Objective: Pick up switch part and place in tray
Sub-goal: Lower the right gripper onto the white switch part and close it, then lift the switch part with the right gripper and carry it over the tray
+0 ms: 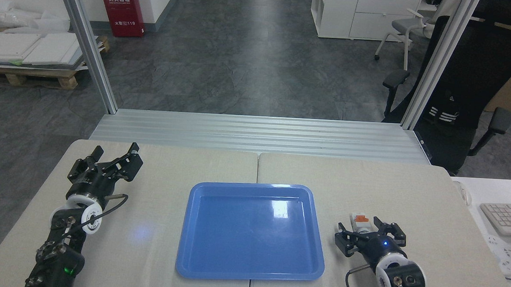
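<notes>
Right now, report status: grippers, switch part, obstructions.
Right gripper open, straddling switch part on table, not closed. Left gripper open, idle. Tray empty, path unobstructed.

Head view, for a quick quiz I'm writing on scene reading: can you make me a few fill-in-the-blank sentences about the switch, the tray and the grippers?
1. The tray is coloured ____.
2. The switch part lies on the table to the ____ of the tray.
3. The gripper straddling the switch part is the ____ gripper.
4. Inside, the tray holds ____.

Missing words: blue; right; right; nothing
</notes>
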You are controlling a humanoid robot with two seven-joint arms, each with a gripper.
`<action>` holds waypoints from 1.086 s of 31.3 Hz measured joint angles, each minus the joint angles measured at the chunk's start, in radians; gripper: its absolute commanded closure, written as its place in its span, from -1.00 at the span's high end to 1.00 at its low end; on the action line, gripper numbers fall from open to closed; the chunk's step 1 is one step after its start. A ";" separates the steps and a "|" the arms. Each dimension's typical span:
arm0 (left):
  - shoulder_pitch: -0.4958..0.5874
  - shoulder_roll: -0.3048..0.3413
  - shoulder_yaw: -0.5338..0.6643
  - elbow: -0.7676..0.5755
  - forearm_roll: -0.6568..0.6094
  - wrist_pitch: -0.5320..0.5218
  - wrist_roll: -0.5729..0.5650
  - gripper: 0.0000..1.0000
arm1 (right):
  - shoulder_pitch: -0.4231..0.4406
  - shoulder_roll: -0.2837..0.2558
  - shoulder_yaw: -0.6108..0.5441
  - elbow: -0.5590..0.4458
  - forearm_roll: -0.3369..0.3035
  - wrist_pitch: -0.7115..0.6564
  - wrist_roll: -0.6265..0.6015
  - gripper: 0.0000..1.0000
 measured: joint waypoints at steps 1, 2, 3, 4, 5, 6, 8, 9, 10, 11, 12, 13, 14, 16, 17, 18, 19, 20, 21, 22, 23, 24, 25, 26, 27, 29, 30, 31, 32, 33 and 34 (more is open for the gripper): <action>0.000 0.000 0.000 0.000 0.000 0.000 0.000 1.00 | 0.001 0.000 0.000 0.002 0.001 0.002 0.001 0.80; 0.000 0.000 0.000 0.000 0.000 0.000 0.000 1.00 | 0.001 0.000 0.000 0.003 0.001 0.003 0.002 0.75; 0.000 0.000 0.000 0.000 0.000 0.000 0.000 1.00 | 0.001 0.000 -0.001 0.005 0.002 0.006 0.003 0.70; 0.000 0.000 0.000 0.000 0.000 0.000 0.000 1.00 | 0.001 0.000 -0.002 0.006 0.002 0.007 0.004 0.69; 0.000 0.000 0.000 0.000 0.000 0.000 0.000 1.00 | 0.001 0.000 -0.002 0.007 0.002 0.010 0.008 0.66; 0.000 0.000 0.000 0.000 0.000 0.000 0.000 1.00 | 0.000 0.000 -0.002 0.007 0.002 0.012 0.012 0.61; 0.000 0.000 0.000 0.000 0.000 0.000 0.000 1.00 | 0.000 0.001 -0.003 0.008 0.002 0.018 0.019 0.51; 0.000 0.000 0.000 0.000 0.000 0.000 0.000 1.00 | 0.000 0.001 -0.003 0.009 0.003 0.020 0.022 0.42; 0.000 0.000 0.000 0.000 0.000 0.000 0.000 1.00 | 0.000 0.002 -0.003 0.010 0.003 0.022 0.025 0.32; 0.000 0.000 0.000 0.000 0.000 0.000 0.000 1.00 | 0.000 0.002 -0.003 0.011 0.004 0.022 0.027 0.22; 0.000 0.000 0.000 0.000 0.000 0.000 0.000 1.00 | -0.001 0.002 -0.003 0.012 0.005 0.024 0.029 0.05; 0.000 0.000 0.000 0.000 0.000 0.000 0.000 1.00 | -0.001 0.002 -0.002 0.013 0.007 0.025 0.031 -0.15; 0.000 0.000 0.000 0.000 0.000 0.000 0.000 1.00 | -0.001 0.003 -0.001 0.013 0.009 0.027 0.035 -0.28; 0.000 0.000 0.000 0.000 0.000 0.000 0.000 1.00 | -0.001 0.007 0.001 0.014 0.014 0.040 0.041 -0.44; 0.000 0.000 0.000 0.000 0.000 0.000 0.000 1.00 | -0.001 0.009 0.003 0.014 0.015 0.050 0.043 -0.51; 0.000 0.000 0.000 0.000 0.000 0.000 0.000 1.00 | -0.001 0.011 0.004 0.014 0.016 0.063 0.045 -0.58; 0.000 0.000 0.000 0.000 0.000 0.000 0.000 1.00 | -0.001 0.014 0.005 0.014 0.017 0.074 0.047 -0.64; 0.000 0.000 0.000 0.000 0.000 0.000 0.000 1.00 | -0.001 0.016 0.006 0.014 0.018 0.083 0.047 -0.64; 0.000 0.000 0.000 0.000 0.000 0.000 0.000 1.00 | -0.001 0.018 0.007 0.014 0.018 0.092 0.047 -0.64; 0.000 0.000 0.000 0.000 0.000 0.000 0.000 1.00 | 0.000 0.019 0.008 0.014 0.018 0.096 0.048 -0.64; 0.000 0.000 0.000 0.000 0.000 0.001 0.000 1.00 | 0.000 0.020 0.008 0.014 0.019 0.102 0.048 -0.63; 0.000 0.000 0.000 0.000 0.000 0.000 0.000 1.00 | -0.001 0.021 0.007 0.014 0.019 0.104 0.049 -0.65; 0.000 0.000 0.000 0.000 0.000 0.000 0.000 1.00 | -0.001 0.021 0.005 0.014 0.019 0.107 0.049 -0.84; 0.000 0.000 0.000 0.000 0.000 0.001 0.000 1.00 | -0.001 0.021 0.003 0.013 0.019 0.111 0.049 -1.00; 0.000 0.000 0.000 0.000 0.000 0.000 0.000 1.00 | -0.002 0.021 0.002 0.013 0.019 0.113 0.049 -1.00; 0.000 0.000 0.000 0.000 0.000 0.001 0.000 1.00 | -0.005 0.020 -0.002 0.011 0.018 0.116 0.049 -1.00; 0.000 0.000 0.000 0.000 0.000 0.001 0.000 1.00 | -0.007 0.019 -0.005 0.009 0.017 0.118 0.048 -1.00; 0.000 0.000 0.000 0.000 0.000 0.001 0.000 1.00 | -0.008 0.018 -0.006 0.007 0.016 0.121 0.048 -1.00; 0.000 0.000 0.000 0.000 0.000 0.001 0.000 1.00 | -0.010 0.017 -0.007 0.004 0.015 0.123 0.047 -1.00; 0.000 0.000 0.000 0.000 0.000 0.001 0.000 1.00 | -0.013 0.015 -0.010 -0.002 0.012 0.130 0.047 -1.00; 0.000 0.000 0.000 0.000 0.000 0.001 0.000 1.00 | -0.018 0.013 -0.013 -0.011 0.009 0.137 0.047 -1.00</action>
